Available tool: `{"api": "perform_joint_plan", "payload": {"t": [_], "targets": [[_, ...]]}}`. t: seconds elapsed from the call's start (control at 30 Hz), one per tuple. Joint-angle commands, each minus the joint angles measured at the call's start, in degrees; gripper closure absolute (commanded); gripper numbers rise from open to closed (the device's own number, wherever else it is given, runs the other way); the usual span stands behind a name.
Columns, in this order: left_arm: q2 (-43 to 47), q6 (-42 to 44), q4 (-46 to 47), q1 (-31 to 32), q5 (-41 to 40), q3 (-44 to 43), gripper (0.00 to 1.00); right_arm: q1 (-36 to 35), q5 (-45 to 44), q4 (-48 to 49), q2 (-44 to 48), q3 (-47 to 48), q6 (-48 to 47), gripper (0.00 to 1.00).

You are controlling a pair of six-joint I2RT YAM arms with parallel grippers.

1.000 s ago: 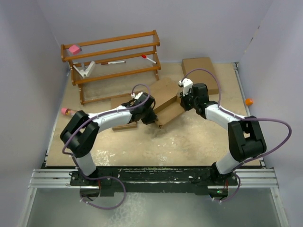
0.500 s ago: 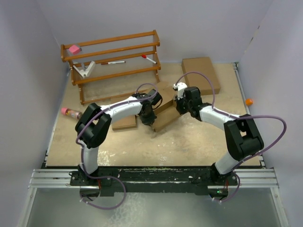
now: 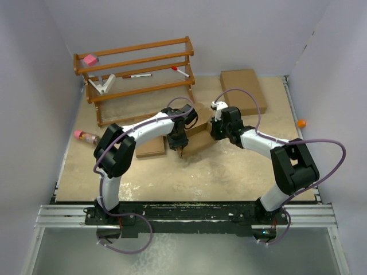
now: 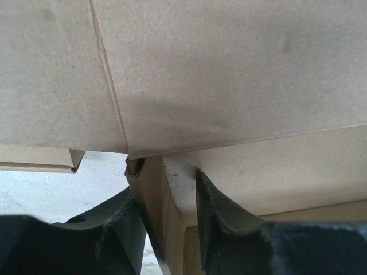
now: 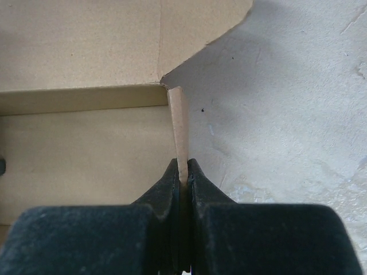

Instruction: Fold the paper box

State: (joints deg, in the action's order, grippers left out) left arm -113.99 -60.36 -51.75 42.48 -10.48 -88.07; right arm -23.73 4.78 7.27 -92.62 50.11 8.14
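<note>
your right claw [image 5: 182,167] is pinched tight on a thin upright flap of the paper box [image 5: 80,143], with its tips almost meeting and only the cardboard edge between them. left of this claw, in its wrist view, lies the box's open inside, with a low wall folded up along the far side. right of the claw is bare table [image 5: 287,114].

your left claw [image 4: 167,197] straddles a doubled, folded wall of the same box. the fingers [image 4: 215,212] stand partly open around the cardboard, with a gap at the right finger, so it isn't gripped. above it a broad creased panel fills the view.

from overhead, the box sits between your two claws, which face each other across it. just left of the left claw lies a flat brown cardboard piece [image 3: 151,147]. beyond that claw stands a wooden rack [image 3: 135,69]. beyond the right claw lies a flat brown box [image 3: 243,90], and well to its right is a small orange thing [image 3: 301,122].
</note>
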Motion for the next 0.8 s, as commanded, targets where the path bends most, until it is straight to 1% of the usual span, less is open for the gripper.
{"api": "perform_joint_plan", "payload": {"t": [0.0,0.1,0.3,0.4,0.43,0.5,0.6,0.63,0.67,0.7,0.77], "targets": [[2.4,0.8,0.4,-0.1,0.0,-2.5,0.58,-0.8,0.1,3.3,0.9,0.6,3.2,1.00],[3.9,1.0,0.8,-0.1,-0.4,-2.6,0.52,-0.9,-0.3,3.4,1.0,0.6,3.5,1.00],[6.6,1.9,2.8,-0.1,0.9,-1.8,0.50,-1.1,-1.0,3.5,0.8,0.4,4.0,1.00],[8.2,3.5,3.2,-0.1,1.4,-0.5,0.49,-1.1,-3.1,3.5,0.9,0.5,3.7,1.00],[9.0,4.5,3.8,-0.1,1.3,0.4,0.48,-1.1,-3.8,3.4,0.7,0.6,3.6,1.00],[11.0,6.0,5.5,0.0,0.7,3.3,0.40,-1.0,-5.2,3.1,0.3,0.8,3.6,1.00],[16.0,8.3,11.9,-0.1,2.0,10.0,0.39,-0.8,-5.0,3.0,0.1,1.0,4.0,1.00],[18.0,8.7,14.8,-0.1,2.8,12.1,0.29,-0.8,-5.0,3.1,0.2,1.0,4.0,1.00],[20.1,9.7,17.8,0.0,4.0,14.4,0.25,-0.8,-4.9,3.2,0.2,0.9,4.0,1.00],[22.0,10.3,20.3,0.0,4.7,16.3,0.19,-0.8,-4.9,3.2,0.3,0.9,3.9,1.00],[25.1,11.3,23.8,0.0,5.5,19.0,0.14,-0.7,-5.0,3.2,0.4,0.9,3.5,1.00]]}}
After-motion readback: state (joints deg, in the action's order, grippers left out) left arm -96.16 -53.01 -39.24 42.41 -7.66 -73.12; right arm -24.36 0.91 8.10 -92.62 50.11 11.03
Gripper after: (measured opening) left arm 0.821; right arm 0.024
